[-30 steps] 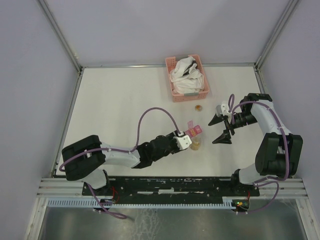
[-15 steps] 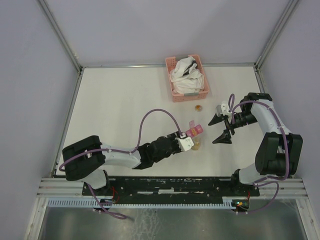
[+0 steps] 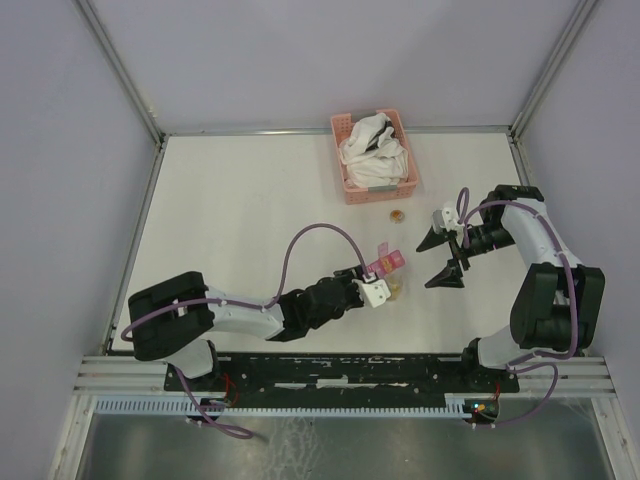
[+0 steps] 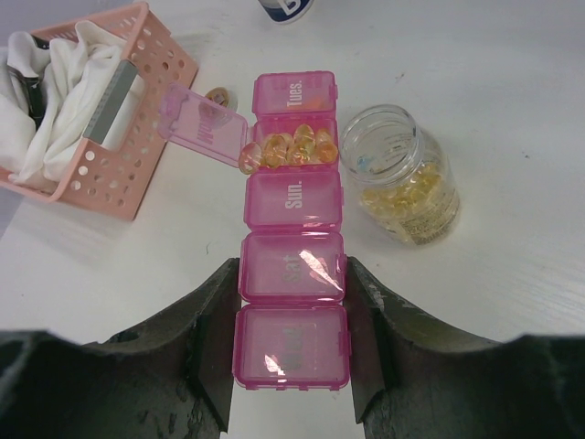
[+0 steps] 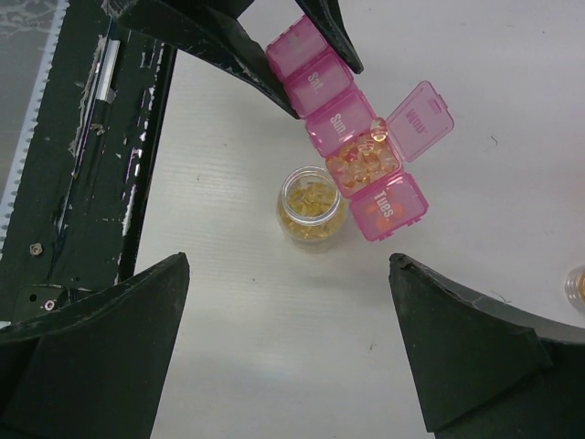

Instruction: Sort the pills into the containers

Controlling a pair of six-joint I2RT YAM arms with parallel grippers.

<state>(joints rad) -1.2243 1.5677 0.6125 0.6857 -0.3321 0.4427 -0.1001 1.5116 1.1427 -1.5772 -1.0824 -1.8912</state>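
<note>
The containers are a magenta-pink strip pill box held above the white table. In the left wrist view the box has one lid flipped open, and that compartment holds several amber pills. A clear round jar of yellow pills stands just right of the box, uncapped. My left gripper is shut on the box's near end, a finger on each side. My right gripper hangs wide open and empty to the right of the jar. The right wrist view shows the box and the jar ahead of it.
A pink lattice basket with white cloth stands at the back of the table. A small round amber piece lies between the basket and the pill box. The black frame rail runs along the near table edge.
My left gripper has stayed in place with the pill box in it. The right arm has not moved.
</note>
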